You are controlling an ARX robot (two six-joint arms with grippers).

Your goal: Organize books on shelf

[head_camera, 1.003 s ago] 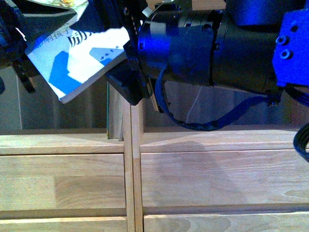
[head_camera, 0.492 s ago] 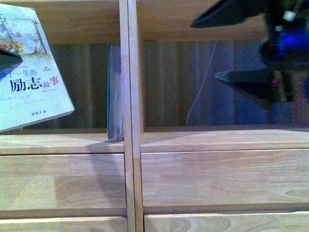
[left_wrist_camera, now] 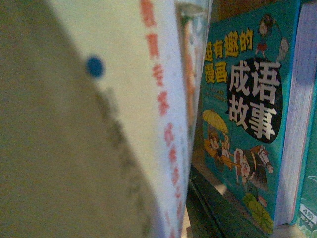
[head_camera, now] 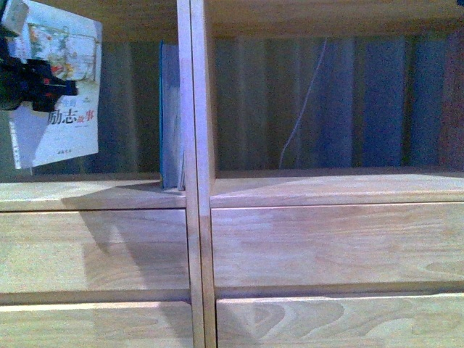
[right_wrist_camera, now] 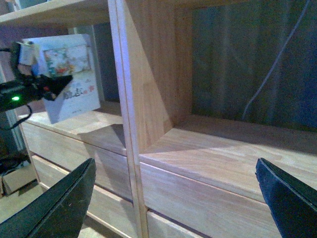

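1. Left wrist view: the white book [left_wrist_camera: 129, 99] fills the near field; the teal book [left_wrist_camera: 242, 124] stands upright beyond.
2. Grip: the left hand [head_camera: 51, 85] is clamped on the white book's edge, holding it tilted in the air, left of the centre upright [head_camera: 192, 145] of the shelf [head_camera: 290, 246].
3. Idle: the right hand [right_wrist_camera: 174, 163] gapes wide, holding nothing, standing off from that upright.
4. Farther in, the teal book rests against the upright's left face.
5. Advice: square the white book vertical, lower its bottom edge onto the surface [head_camera: 87, 194], slide it flush beside the teal book, release only once supported.

Teal book [head_camera: 171, 123] upright on shelf [head_camera: 94, 194]
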